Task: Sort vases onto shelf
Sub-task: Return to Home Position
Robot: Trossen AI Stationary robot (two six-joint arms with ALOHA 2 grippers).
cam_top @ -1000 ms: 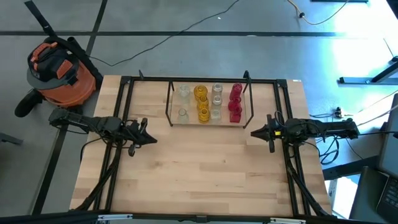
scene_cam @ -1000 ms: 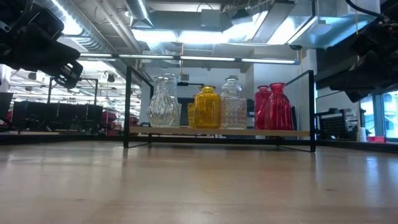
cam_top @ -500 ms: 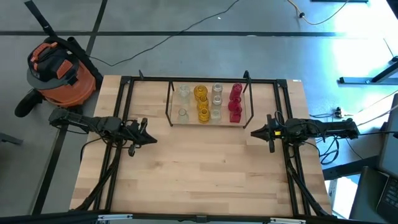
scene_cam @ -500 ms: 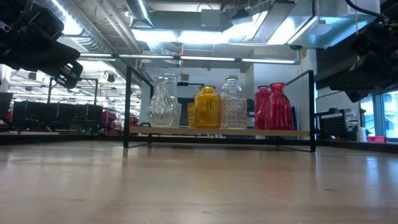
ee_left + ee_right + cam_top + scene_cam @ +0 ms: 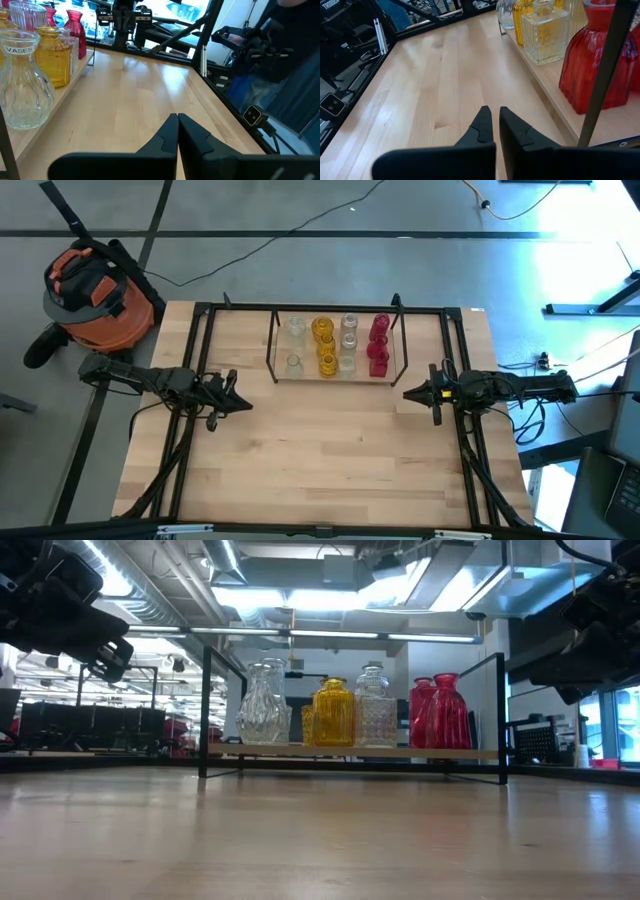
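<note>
The shelf (image 5: 335,370), a light-wood board in a black wire frame, stands at the table's far middle. On it several vases rest on their bases in rows: clear (image 5: 294,330), yellow (image 5: 323,331), clear (image 5: 348,340) and red (image 5: 379,330). The low view shows a clear vase (image 5: 262,703), a yellow jar (image 5: 333,713) and a red vase (image 5: 445,712). My left gripper (image 5: 246,405) hovers shut to the shelf's left and nearer; the left wrist view shows it (image 5: 177,117) empty. My right gripper (image 5: 406,393) hovers shut to the shelf's right, and the right wrist view shows it (image 5: 493,111) empty.
Bare wooden tabletop (image 5: 320,450) stretches from the shelf to the near edge. Black rails (image 5: 190,360) run along the table's left, right and far sides. An orange vacuum cleaner (image 5: 95,295) sits on the floor beyond the table's left far corner.
</note>
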